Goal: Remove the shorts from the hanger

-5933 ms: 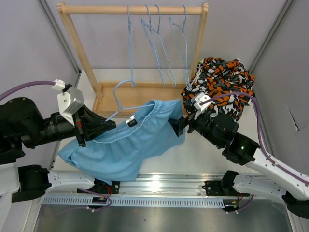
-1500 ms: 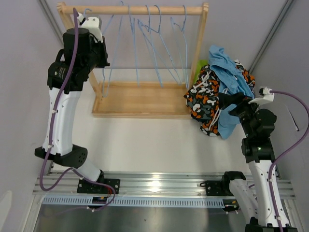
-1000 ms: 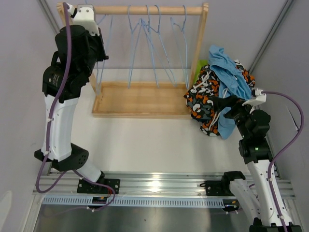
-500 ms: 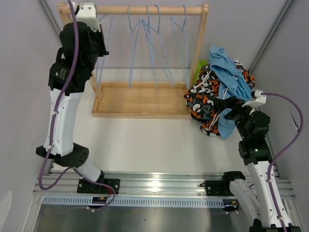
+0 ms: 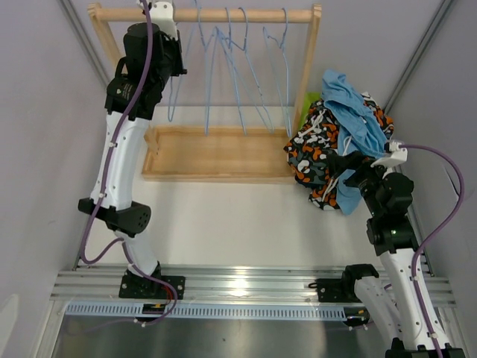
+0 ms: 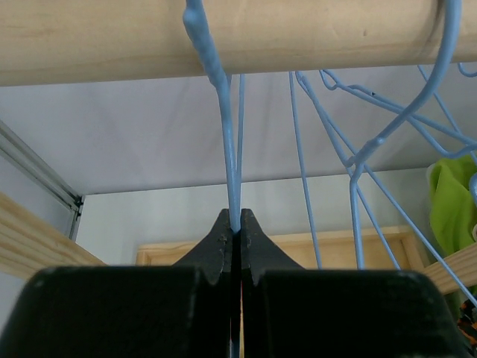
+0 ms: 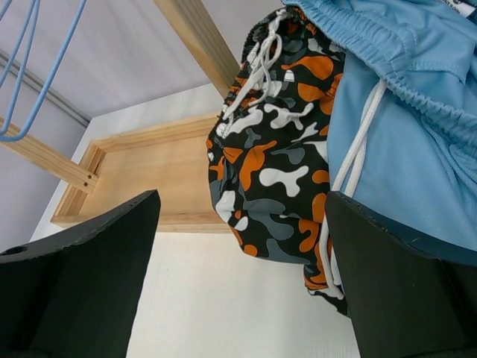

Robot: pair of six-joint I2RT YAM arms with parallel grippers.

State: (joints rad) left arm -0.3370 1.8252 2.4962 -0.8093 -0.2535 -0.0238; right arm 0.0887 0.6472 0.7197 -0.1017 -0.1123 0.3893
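Left wrist: the left gripper [image 6: 232, 221] clamps a blue hanger [image 6: 226, 134] just under the wooden rail [image 6: 97, 41] — seat its hook squarely before releasing; right gripper [image 7: 238, 216] gapes empty.

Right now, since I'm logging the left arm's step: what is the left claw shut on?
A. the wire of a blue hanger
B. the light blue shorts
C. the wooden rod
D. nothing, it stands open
A: in the left wrist view the left claw is pinched on the thin blue wire of a hanger that hooks over the rod.
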